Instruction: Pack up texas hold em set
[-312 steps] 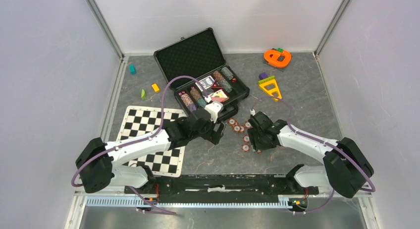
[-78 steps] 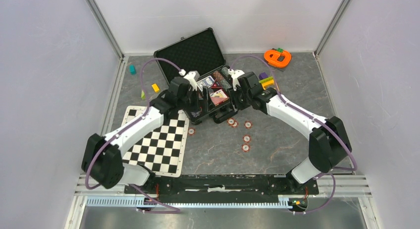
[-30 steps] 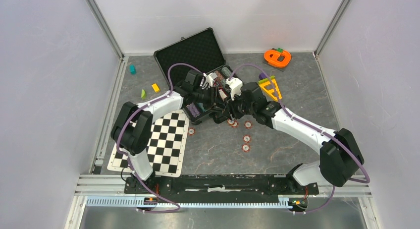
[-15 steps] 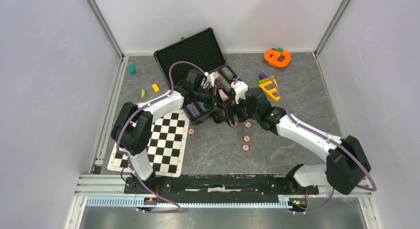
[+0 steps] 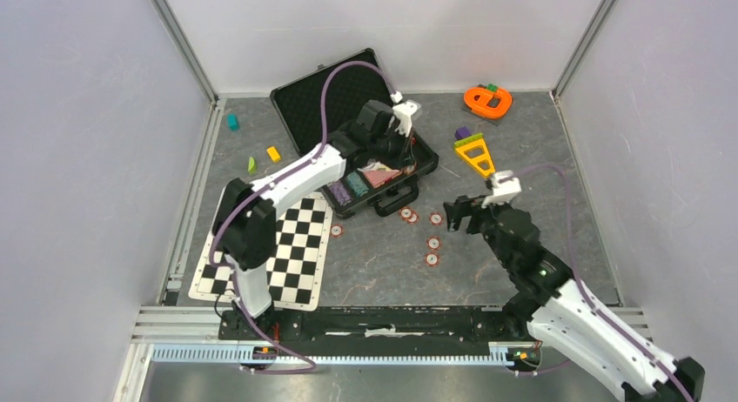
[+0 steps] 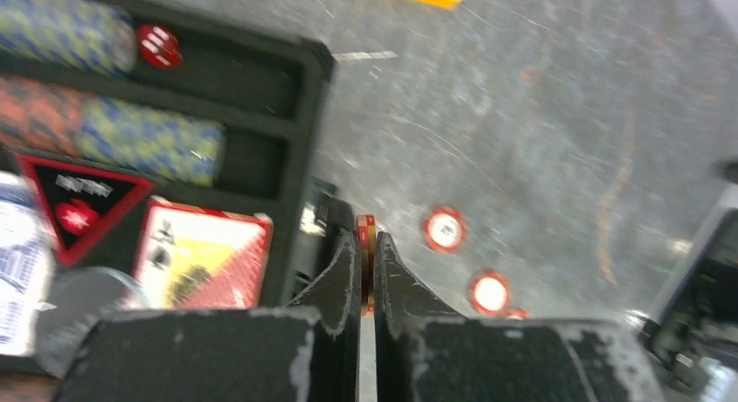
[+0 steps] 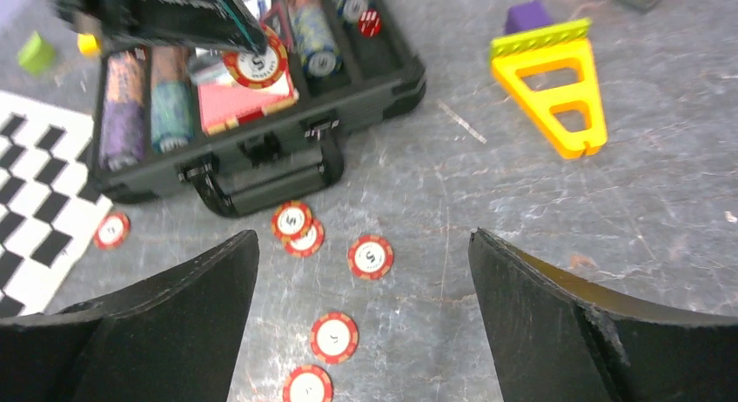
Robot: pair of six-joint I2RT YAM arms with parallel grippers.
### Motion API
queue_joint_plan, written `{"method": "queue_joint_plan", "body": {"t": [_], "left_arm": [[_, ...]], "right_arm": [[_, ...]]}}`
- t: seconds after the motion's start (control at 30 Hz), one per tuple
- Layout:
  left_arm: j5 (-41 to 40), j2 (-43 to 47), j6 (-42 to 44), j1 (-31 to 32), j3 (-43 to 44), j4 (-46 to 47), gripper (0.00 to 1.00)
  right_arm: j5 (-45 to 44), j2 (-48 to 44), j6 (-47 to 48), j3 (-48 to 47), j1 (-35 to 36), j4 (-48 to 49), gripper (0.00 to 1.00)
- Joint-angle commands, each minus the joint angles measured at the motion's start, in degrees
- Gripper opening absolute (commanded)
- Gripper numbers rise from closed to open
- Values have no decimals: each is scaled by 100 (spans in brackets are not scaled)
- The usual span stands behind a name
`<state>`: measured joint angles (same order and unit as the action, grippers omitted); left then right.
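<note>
The left gripper is pinching a red-white poker chip edge-on over the open briefcase, apparently for slotting. The right gripper is hovering, spread wide, above loose chips lying beside the case's front edge.

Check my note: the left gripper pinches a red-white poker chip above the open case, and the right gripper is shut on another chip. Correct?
Not quite. The right gripper is open and holds nothing, as the right wrist view shows; loose chips lie on the table beneath. The left gripper does pinch a red-white poker chip above the open case.
</note>
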<state>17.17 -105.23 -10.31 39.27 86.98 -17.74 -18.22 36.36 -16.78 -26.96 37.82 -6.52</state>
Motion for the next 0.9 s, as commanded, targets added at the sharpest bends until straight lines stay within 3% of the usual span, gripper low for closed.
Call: {"method": "queue_joint_plan", "body": {"t": [0.0,0.37,0.67,0.73,0.87], "left_arm": [[-1033,-673,1391,9,867,-339,2],[-1353,-1790,2001,72,1878,-564,2],[-1421,-2039,2246,75,1796,-154,3],[-1210,-2058,2485,94,1731,-73,9],[-1260,-2027,2648,116,1566,209,36]], "right_arm": [[-844,-1012,-326,293,6,187,95],[-772,-928,-144,-18,6,-279,95],[-763,-777,37,-29,6,-246,95],[-753,-773,43,-23,6,-253,95],[-688,-735,72,-9,5,-276,95]]}}
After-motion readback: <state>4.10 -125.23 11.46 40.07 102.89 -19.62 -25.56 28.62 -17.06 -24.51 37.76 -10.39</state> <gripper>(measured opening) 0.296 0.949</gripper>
